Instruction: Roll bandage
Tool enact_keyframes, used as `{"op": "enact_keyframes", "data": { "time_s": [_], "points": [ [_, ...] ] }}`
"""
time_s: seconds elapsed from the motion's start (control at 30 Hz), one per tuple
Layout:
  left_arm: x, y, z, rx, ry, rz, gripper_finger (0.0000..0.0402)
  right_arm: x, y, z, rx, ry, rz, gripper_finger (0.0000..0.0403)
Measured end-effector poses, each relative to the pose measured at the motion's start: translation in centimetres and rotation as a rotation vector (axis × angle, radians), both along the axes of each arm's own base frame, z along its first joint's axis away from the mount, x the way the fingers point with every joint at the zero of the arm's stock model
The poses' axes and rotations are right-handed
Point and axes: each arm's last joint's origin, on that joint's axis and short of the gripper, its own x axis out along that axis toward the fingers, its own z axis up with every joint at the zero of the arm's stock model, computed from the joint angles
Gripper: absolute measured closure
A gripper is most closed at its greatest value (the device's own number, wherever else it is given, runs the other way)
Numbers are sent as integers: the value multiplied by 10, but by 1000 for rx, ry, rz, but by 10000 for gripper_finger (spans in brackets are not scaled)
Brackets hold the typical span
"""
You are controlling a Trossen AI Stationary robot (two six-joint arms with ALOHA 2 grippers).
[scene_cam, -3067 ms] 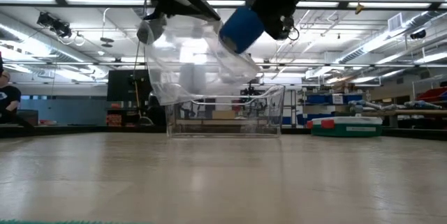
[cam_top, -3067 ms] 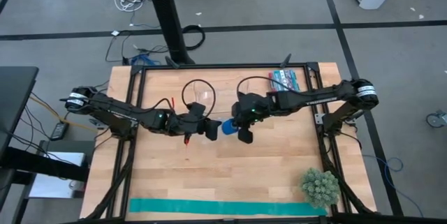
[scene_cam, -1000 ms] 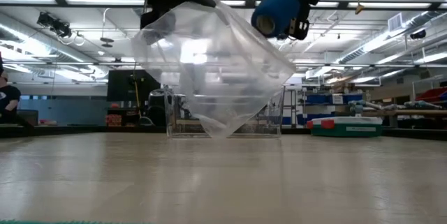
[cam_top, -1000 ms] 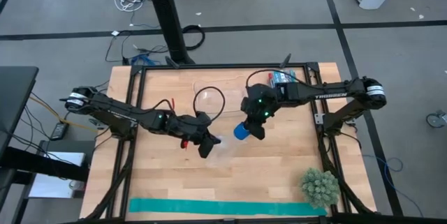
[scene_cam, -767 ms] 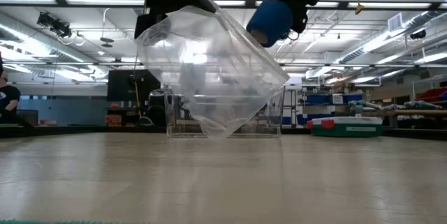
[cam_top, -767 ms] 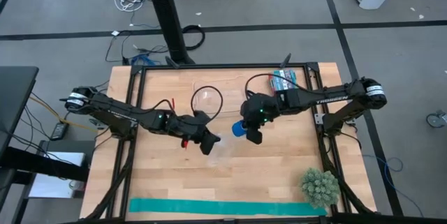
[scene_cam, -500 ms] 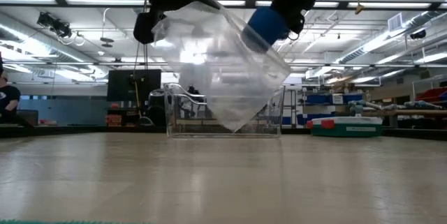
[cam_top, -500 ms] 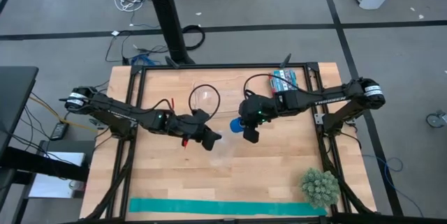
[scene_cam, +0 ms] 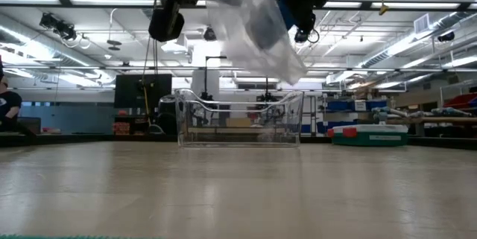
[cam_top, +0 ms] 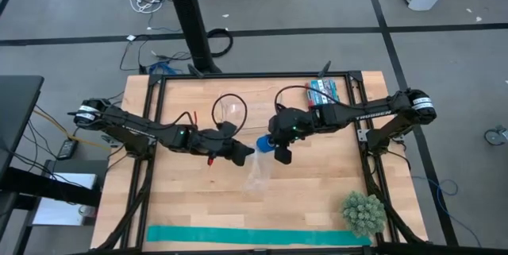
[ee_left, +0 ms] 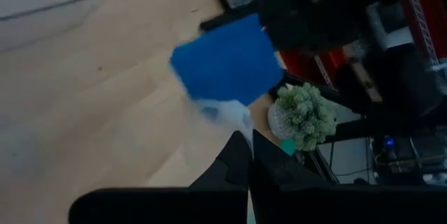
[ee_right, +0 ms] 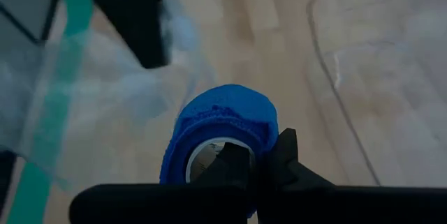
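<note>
While the two arms met over the middle of the table (cam_top: 317, 183), the right gripper (cam_top: 279, 148) held the bandage (cam_top: 263, 143), a small blue roll, up in the air. Its jaws were closed tight on the roll's rim, which looked like a way to carry the roll without squashing it. Just to the left, the left gripper (cam_top: 240, 154) had its jaws pinched shut on the top edge of a clear plastic bag (cam_top: 257, 174). The bag hung down loose, well above the wood. I think it was held that way so its mouth sat beside the roll, ready for the roll to go in. A teal strip (cam_top: 258, 236) lay flat along the near edge.
</note>
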Motion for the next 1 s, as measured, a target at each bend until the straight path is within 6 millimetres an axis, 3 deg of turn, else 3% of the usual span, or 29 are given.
{"op": "enact_keyframes", "data": {
  "time_s": [0.73, 0.83, 0.93, 1.0],
  "points": [
    [2, -2, 6, 193, -46, -129, 400, 4, 4, 7, 197, -73, 257, 403],
    [2, -2, 5, 214, -40, -138, 400, 0, 2, 2, 172, -5, 186, 403],
    [2, -2, 5, 245, -39, -163, 400, 0, 0, 1, 234, -2, 274, 403],
    [2, -2, 5, 275, -40, -176, 400, -2, -3, 1, 235, 22, 209, 403]
  ]
}}
